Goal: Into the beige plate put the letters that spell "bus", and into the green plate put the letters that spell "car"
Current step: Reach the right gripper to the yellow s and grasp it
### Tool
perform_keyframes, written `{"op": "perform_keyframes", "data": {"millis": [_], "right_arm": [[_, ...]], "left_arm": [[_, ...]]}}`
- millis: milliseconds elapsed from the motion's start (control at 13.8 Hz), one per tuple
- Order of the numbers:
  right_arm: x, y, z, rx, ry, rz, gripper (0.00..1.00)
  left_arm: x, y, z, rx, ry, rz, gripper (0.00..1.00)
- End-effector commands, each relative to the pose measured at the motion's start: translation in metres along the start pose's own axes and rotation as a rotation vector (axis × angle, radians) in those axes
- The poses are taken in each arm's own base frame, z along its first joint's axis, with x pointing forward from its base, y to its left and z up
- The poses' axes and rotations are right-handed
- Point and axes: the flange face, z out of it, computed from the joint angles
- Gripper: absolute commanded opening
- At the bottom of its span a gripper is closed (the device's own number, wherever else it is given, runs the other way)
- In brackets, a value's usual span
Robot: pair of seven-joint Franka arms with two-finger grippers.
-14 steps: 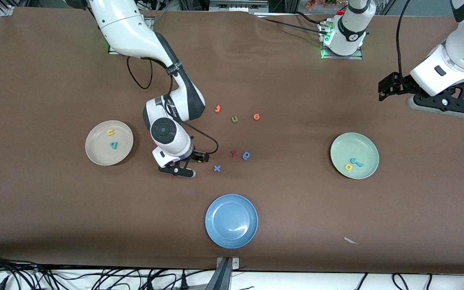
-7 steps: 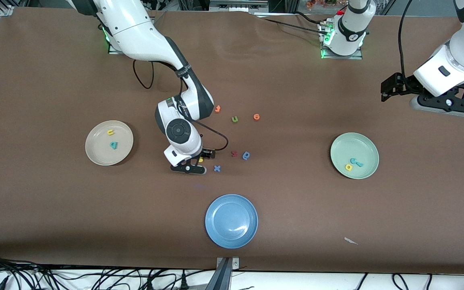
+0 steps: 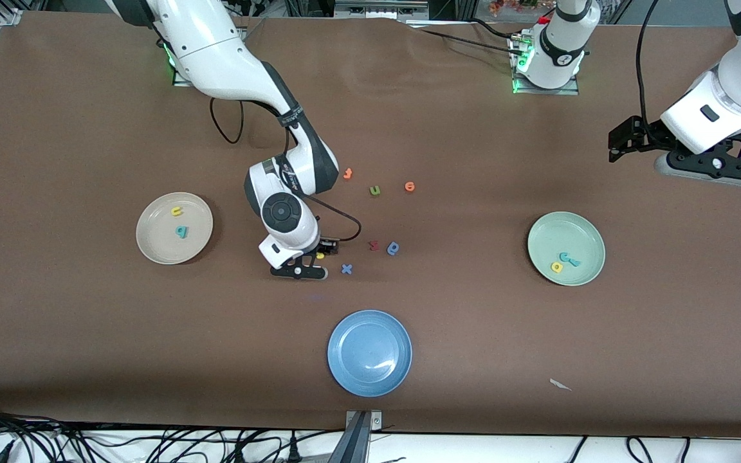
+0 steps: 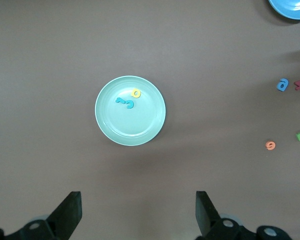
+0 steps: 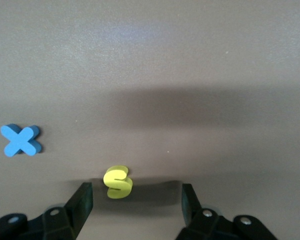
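Gripper closing in on the last "bus" letter

Right gripper (image 3: 309, 262) has come down a little and now sits low over the yellow s (image 5: 117, 182); in the right wrist view the s lies flat on the brown table (image 3: 473, 334) btwn the fingers (image 5: 83, 200), nearer one of them, jaws narrowing but not yet touching it, so nothing held. Blue x (image 3: 347, 269) lies just beside, toward the left arm's end. Beige plate already has the yellow u (image 3: 177, 211) + teal b (image 3: 181, 231); green plate (image 3: 586, 228) holds its three "car" letters (image 4: 127, 99). Left gripper (image 3: 689, 154) waits wide open, up over the table's left-arm end. Judging by this, the s is the only letter still needed: grab it, carry to beige plate, done
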Motion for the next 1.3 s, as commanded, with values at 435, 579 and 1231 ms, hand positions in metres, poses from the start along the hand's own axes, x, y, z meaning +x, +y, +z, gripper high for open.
{"op": "perform_keyframes", "data": {"millis": [435,579,1231], "right_arm": [[0.0079,-0.0099,0.0049,0.024,-0.005,-0.006,0.57],[0.0079,-0.0097,0.0075,0.022,-0.007,-0.005,0.50],[0.0060,-0.0126,0.0066,0.047,-0.021,0.026,0.10]], "left_arm": [[0.0025,0.0004,-0.0056,0.027,-0.007,0.009,1.00],[0.0027,-0.0003,-0.0057,0.025,-0.006,0.009,1.00],[0.0027,0.0014,-0.0057,0.025,-0.006,0.011,1.00]]}}
